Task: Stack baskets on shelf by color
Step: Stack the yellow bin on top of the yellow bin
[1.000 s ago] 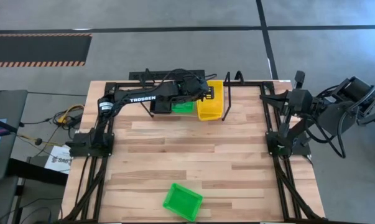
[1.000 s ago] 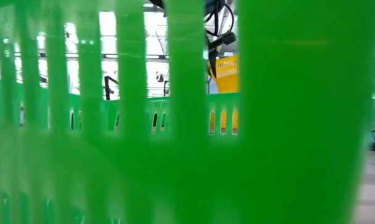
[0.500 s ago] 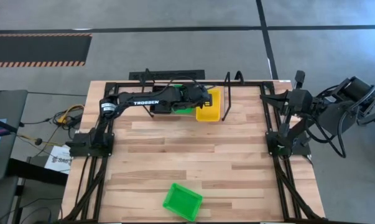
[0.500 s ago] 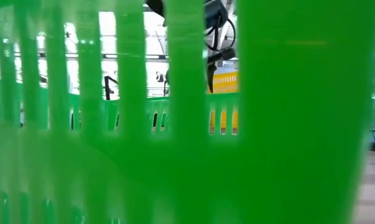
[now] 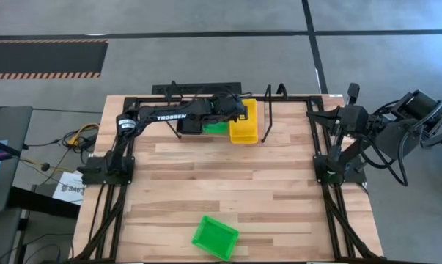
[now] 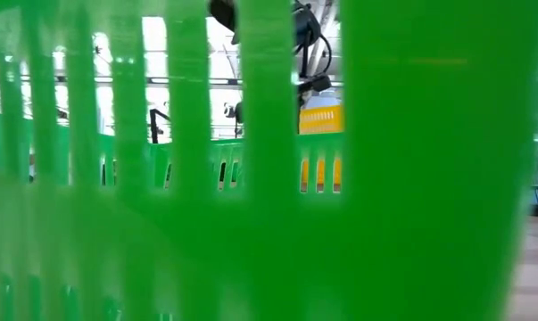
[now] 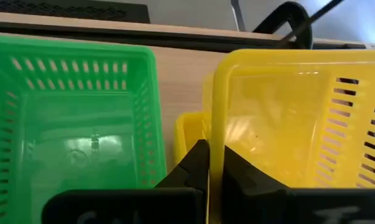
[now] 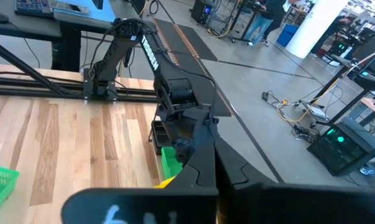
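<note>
Basket (image 5: 215, 236) in green lay loose at the table's 6 o'clock edge, far from both arms, while at 12 o'clock the left gripper (image 7: 209, 163), fingers clamped on a yellow basket's (image 5: 243, 122) wall, held it over the shelf (image 5: 268, 110) stack; right gripper (image 8: 203, 171) parked, its fingers closed.

White capitals reading "TROSSEN" run along the left arm (image 5: 178, 116) in the high view. The same white lettering shows on that arm (image 8: 148, 53) in the right wrist view, seen at a steep angle and only partly legible. A printed sheet (image 5: 68, 186) lies on the floor beside the table (image 5: 228, 191); its dark text is too small to make out.
</note>
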### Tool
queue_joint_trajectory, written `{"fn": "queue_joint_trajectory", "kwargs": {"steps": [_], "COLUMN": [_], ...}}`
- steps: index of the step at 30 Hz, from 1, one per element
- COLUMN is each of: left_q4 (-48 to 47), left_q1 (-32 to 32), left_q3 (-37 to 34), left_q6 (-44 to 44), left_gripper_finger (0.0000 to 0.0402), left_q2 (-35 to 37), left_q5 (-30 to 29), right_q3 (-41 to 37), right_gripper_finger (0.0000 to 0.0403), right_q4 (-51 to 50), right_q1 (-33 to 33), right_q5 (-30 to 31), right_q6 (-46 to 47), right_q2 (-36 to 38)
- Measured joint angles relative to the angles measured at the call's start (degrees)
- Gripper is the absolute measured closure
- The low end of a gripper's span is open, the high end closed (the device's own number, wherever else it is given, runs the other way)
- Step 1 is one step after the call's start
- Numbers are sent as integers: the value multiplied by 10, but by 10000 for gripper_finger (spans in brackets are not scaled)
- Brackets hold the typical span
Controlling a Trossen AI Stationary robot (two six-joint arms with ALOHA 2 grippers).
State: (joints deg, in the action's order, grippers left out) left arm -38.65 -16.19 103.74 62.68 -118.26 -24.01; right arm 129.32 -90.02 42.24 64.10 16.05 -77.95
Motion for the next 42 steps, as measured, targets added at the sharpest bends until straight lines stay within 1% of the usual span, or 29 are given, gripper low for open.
{"fn": "queue_joint_trajectory", "kwargs": {"steps": [5,15,21,24,33,38,42], "left_q4": [0,0,0,0,13,59,63], "left_q1": [-9,-5,-5,-5,-5,-8,-15], "left_q3": [0,0,0,0,0,1,19], "left_q6": [-8,-11,-50,-70,-90,-123,-162], "left_gripper_finger": [401,401,397,385,326,300,289], "left_q2": [0,0,0,0,0,0,0], "left_q5": [28,32,41,52,63,106,151], "right_q3": [0,0,0,0,0,0,0], "right_gripper_finger": [402,402,402,402,402,402,402], "right_q4": [0,0,0,0,0,0,0], "right_q1": [0,0,0,0,0,0,0], "right_q5": [0,0,1,1,2,2,2], "right_q6": [0,0,0,0,0,0,0], "right_q2": [0,0,0,0,0,0,0]}}
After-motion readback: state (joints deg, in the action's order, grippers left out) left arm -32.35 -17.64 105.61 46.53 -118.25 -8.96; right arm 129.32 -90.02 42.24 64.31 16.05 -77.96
